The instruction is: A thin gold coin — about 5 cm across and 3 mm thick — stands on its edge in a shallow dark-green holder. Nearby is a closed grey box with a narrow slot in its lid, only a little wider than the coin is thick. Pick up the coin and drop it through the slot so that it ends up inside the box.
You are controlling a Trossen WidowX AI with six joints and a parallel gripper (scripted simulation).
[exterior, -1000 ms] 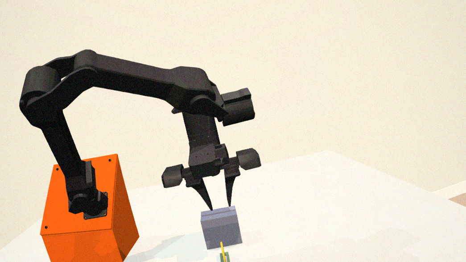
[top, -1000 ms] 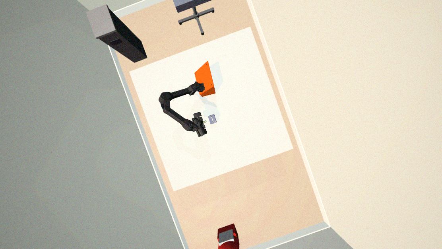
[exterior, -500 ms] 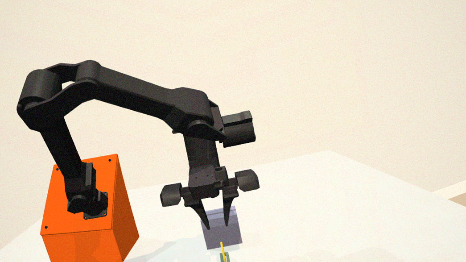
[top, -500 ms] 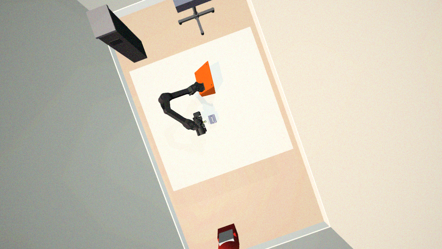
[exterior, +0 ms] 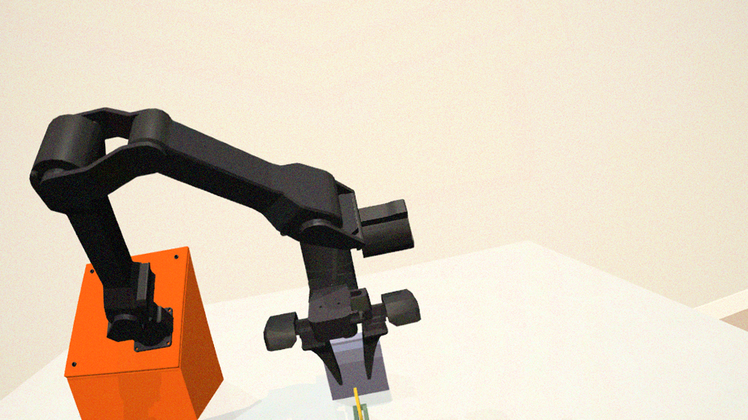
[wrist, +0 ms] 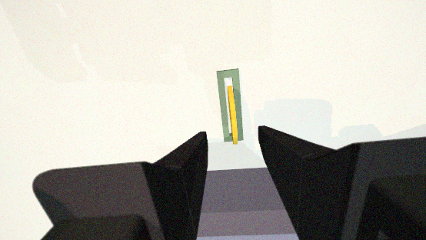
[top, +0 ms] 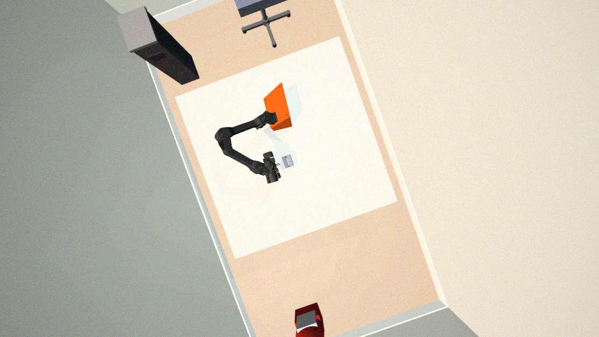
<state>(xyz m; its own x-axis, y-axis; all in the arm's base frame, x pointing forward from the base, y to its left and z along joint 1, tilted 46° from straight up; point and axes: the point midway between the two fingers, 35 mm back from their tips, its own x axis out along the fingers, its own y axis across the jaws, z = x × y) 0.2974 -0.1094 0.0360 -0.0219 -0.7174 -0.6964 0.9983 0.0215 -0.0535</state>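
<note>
Wrist view shows coin (wrist: 231, 115) edge-on in holder (wrist: 239, 104); tool (wrist: 232, 140) released, empty.

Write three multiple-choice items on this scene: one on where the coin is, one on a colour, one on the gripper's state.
1. Where is the coin?
A. on edge in the holder
B. between the fingers
C. on the box lid

2. What colour is the block under the arm's base?
A. green
B. orange
C. grey

3. How does the gripper stand?
A. shut on the coin
B. shut tight on nothing
C. open, holding nothing

Key: 1 A, the wrist view shows it upright in the green frame; 2 B, plain in the exterior view; 3 C, a gap between the fingers shows the grey box below.
</note>
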